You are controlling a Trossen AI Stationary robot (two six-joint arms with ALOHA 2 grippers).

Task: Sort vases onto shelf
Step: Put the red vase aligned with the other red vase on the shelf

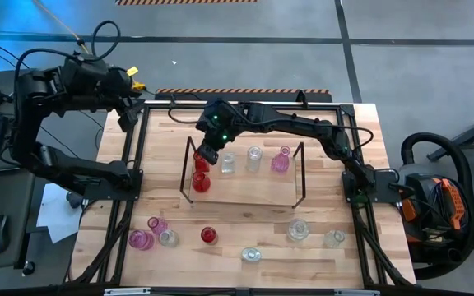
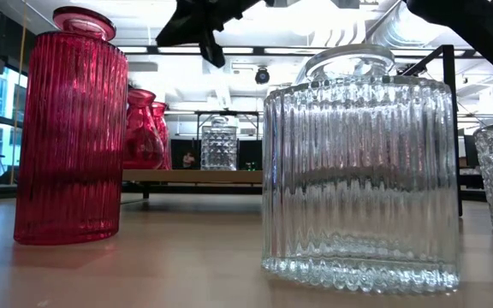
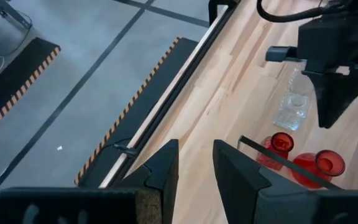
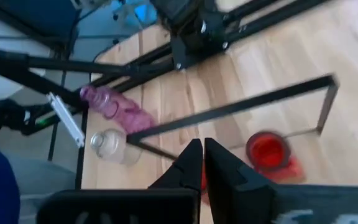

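Right gripper (image 1: pixel 206 154): reaches from the right across the surface to the left end of the shelf, hanging over the red vases there; in its wrist view the jaws are nearly closed with only a thin gap, and nothing can be seen held between them.
Left gripper (image 1: pixel 127 115): waits at the far left corner of the surface, off the shelf; jaws released, a clear gap between them, nothing in it.
Shelf (image 1: pixel 245 191): sits at the middle of the surface, black wire frames at both ends, light board base.
On the shelf: two red vases (image 1: pixel 200 179) at the left end, one behind the other; then a clear vase (image 1: pixel 228 164), a second clear vase (image 1: pixel 254 158) and a pink vase (image 1: pixel 281 160) in a row toward the right end.
In the way: the left wire frame (image 1: pixel 188 168) stands just beside the red vases and the right gripper.
Loose on the near surface, left: two pink vases (image 1: pixel 148 233), a clear one (image 1: pixel 168 238) touching or just beside them, and a red vase (image 1: pixel 209 235) a little apart.
Loose on the near surface, right: three clear vases (image 1: pixel 299 230), well apart from the shelf.
Low view: a red ribbed vase (image 2: pixel 71 128) and a clear ribbed vase (image 2: pixel 359 171) stand upright close to the camera.
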